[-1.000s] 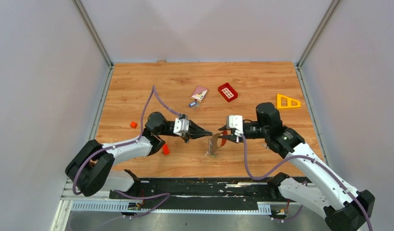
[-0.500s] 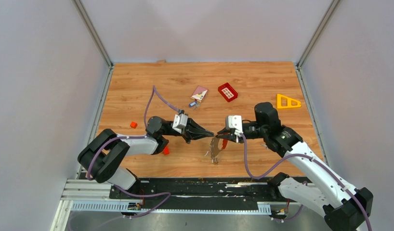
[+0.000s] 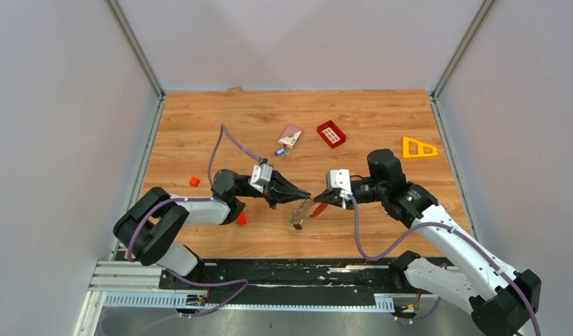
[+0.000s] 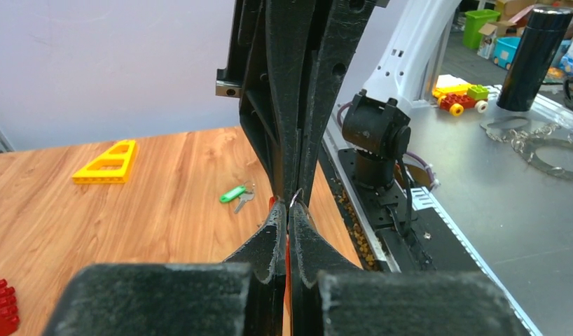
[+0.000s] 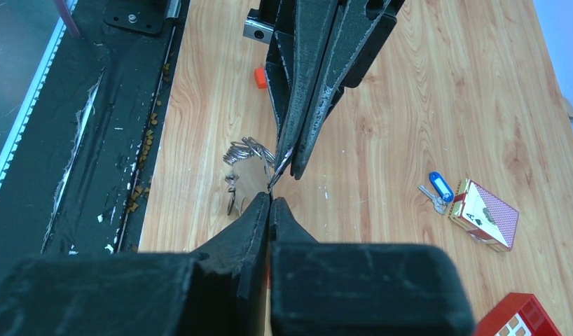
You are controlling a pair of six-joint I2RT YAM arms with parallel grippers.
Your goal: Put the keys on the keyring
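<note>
The keyring [image 3: 300,212], a dark strap fob with a red piece [image 3: 317,209], hangs between my two grippers above the table near its front edge. My left gripper [image 3: 308,196] is shut on its thin metal ring [image 4: 296,196]. My right gripper [image 3: 316,200] is shut on it from the opposite side, tip to tip with the left one. Metal coils of the keyring [image 5: 245,150] dangle below the tips. A green-headed key [image 4: 233,194] lies on the wood beyond the right gripper. A blue-headed key [image 3: 279,151] lies beside a card box. No black key shows.
A card box [image 3: 290,135] and a red gridded tray [image 3: 330,134] sit at the back middle. A yellow triangle piece [image 3: 419,148] lies at the back right. A small red block [image 3: 194,181] lies left of the left arm, another red piece [image 3: 240,218] under it.
The hanging fob has swung left and tilted, its lower end now nearer the left gripper. Both grippers have barely moved and stay shut tip to tip.
</note>
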